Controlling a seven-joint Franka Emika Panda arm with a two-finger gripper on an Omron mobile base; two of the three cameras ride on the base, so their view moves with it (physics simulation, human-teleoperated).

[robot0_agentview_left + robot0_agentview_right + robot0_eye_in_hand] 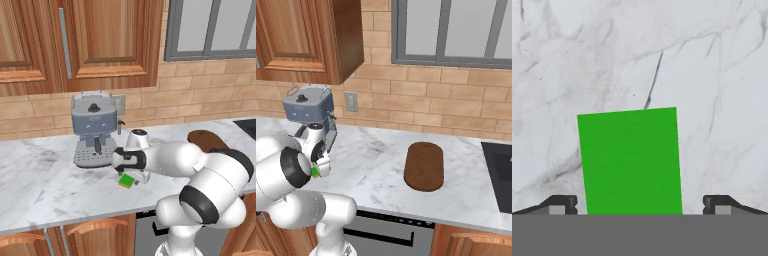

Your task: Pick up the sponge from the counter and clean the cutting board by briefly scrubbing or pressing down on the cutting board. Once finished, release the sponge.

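The sponge (629, 161) lies flat on the white marble counter (45, 185), green face up, just in front of the coffee machine (93, 131) and well apart from the dark oval cutting board (424, 166), which sits farther along the slab toward the stove. The gripper (640, 204) hangs directly above it, spread wide: in the hand view one dark fingertip (559, 204) stands clear of each long edge of the green block, with marble showing in the gaps, so nothing is held yet. The sponge looks light and soft, likely to give under pressure rather than slip, so a firm squeeze should be safe. The best hold appears to be across its narrow width, on the two long side faces near the middle, low enough to catch the yellow layer (123, 185).
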